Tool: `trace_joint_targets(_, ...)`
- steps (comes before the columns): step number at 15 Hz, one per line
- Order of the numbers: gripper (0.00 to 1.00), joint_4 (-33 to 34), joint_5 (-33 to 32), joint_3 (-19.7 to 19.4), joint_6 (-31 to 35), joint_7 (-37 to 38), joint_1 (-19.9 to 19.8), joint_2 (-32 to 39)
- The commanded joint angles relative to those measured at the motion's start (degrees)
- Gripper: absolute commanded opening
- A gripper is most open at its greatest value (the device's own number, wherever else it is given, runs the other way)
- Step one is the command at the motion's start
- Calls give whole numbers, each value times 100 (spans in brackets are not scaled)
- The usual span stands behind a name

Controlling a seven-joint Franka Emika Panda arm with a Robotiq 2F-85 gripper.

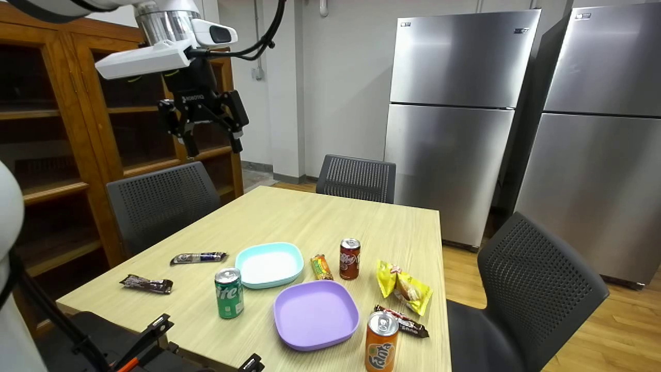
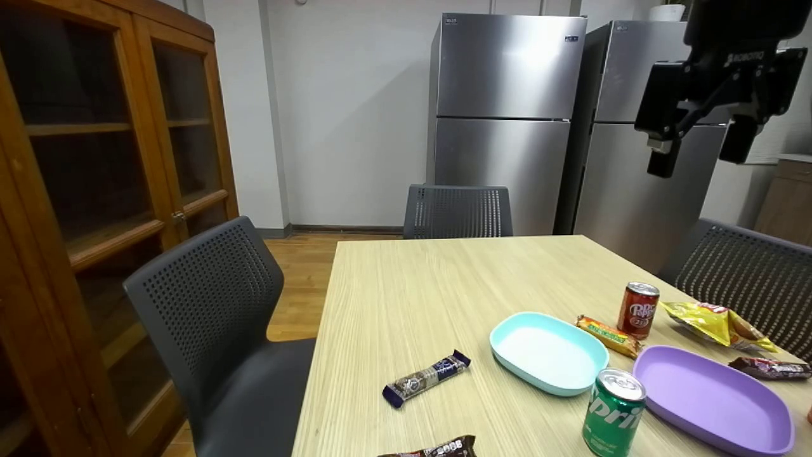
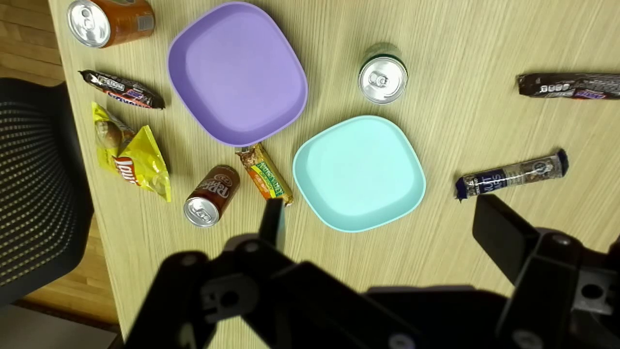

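One turquoise rounded-square plastic dish (image 3: 359, 174) below.
Black two-fingered gripper (image 1: 214, 149) hangs high, empty, fingers wide apart, likely for clearance; its fingertips are about 40 cm above the table.

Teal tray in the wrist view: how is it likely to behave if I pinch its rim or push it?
The teal tray is probably stiff, since its raised wall has an even, rounded shape. A push would likely slide rather than tip it, as it lies flat, wide and shallow. Its smooth-looking surface could slip in a light pinch.
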Motion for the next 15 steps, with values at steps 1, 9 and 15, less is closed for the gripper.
trace_joint_targets(1, 100, 12, -45, -57, -20, 36, 60, 5)
trace_joint_targets(9, 100, 390, 139, 348, 523, 908, 156, 1068)
trace_joint_targets(15, 100, 814, 165, 726, 970, 1946, 209, 2116)
